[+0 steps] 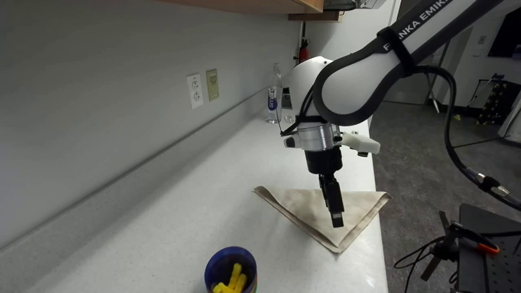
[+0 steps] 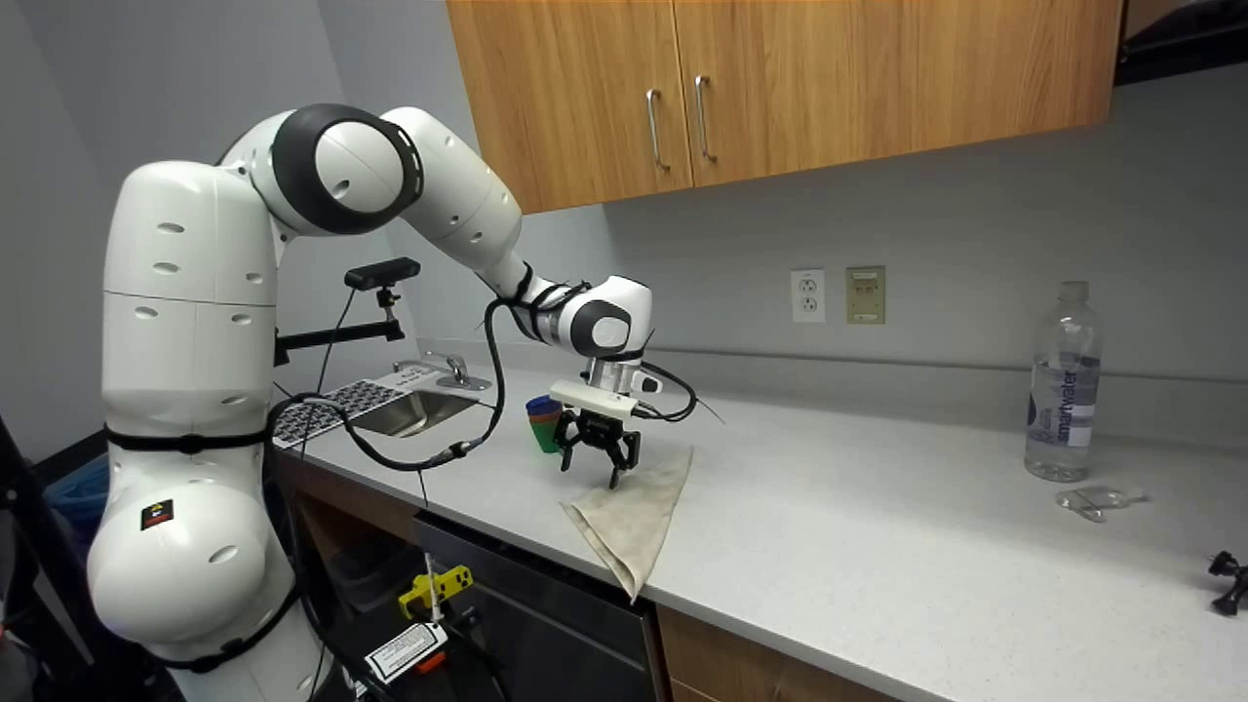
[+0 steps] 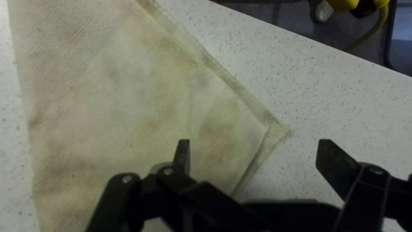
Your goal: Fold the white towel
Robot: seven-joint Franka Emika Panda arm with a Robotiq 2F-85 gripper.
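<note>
Off-white and faintly stained, the towel [image 1: 307, 207] lay doubled into a triangle on the speckled white countertop [image 1: 183, 203]. In an exterior view its long side faced twelve o'clock and its tip six o'clock, while the corner at three o'clock jutted past the countertop's edge. In the wrist view that tip faced three o'clock, and there the upper layer's corner stopped short of the lower layer's, so a narrow strip of the under layer showed.

The gripper [image 2: 590, 476] hung near the towel's tip with its fingers [image 3: 334, 166] wide apart. In the wrist view one finger stood at seven o'clock, against the towel, and its partner at four, against the countertop; how high the fingertips were above the towel was hard to judge.

At eight o'clock from the towel, in an exterior view, stood a blue-rimmed cup [image 1: 213, 264] with yellow pieces [image 1: 235, 278] inside, and at eleven o'clock a clear water bottle [image 1: 274, 97]. In an exterior view a sink [image 2: 414, 414] lay at ten o'clock from the towel.
</note>
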